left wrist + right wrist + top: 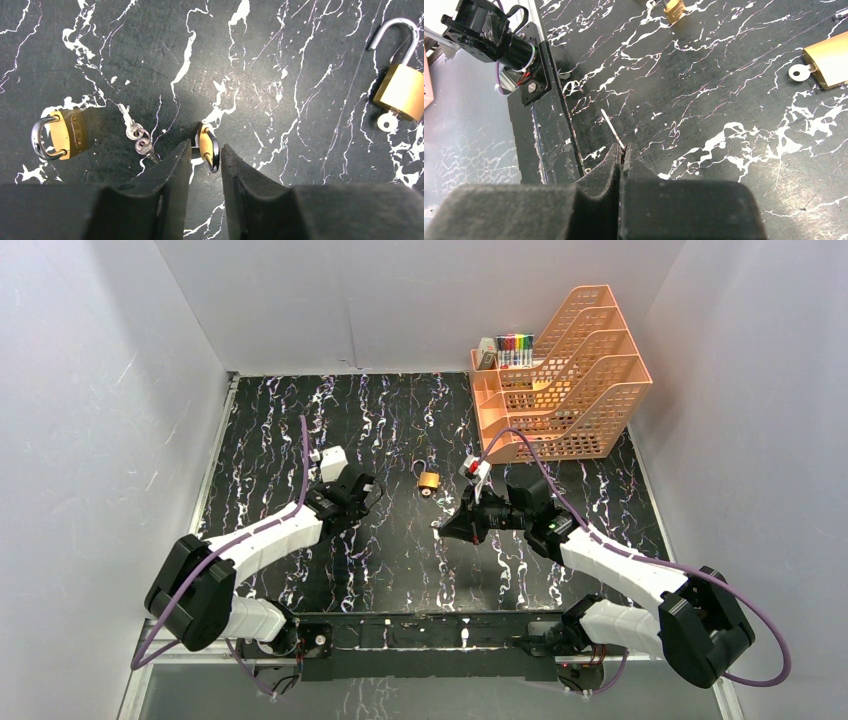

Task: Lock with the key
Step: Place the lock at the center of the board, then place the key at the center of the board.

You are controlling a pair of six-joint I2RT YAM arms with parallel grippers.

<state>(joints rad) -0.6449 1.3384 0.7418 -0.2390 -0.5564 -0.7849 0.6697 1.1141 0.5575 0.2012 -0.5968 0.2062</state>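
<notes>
Pinching a thin silver key flat between fully closed fingers, the right hand shows the blade sticking out past its tips, its long axis in line with the hand and aimed across the black white-veined marble desk toward the left arm's side. Likely target: the small brass padlock standing on edge between the fingers of the left hand, thin side up toward the wrist camera. That hand is set narrow with a sliver of desk showing on each side of the lock, so it looks bracketed, not clamped. The two hands are well apart in the top view, with the key tip pointing roughly at the left one. The keyhole face is not visible. Nearby is a brass padlock with open steel shackle, its own key in its base, lying between and just beyond both hands. A closed brass padlock and a loose silver key pair lie beside the left hand. The orange plastic file rack sits in the far corner, out of the way.
</notes>
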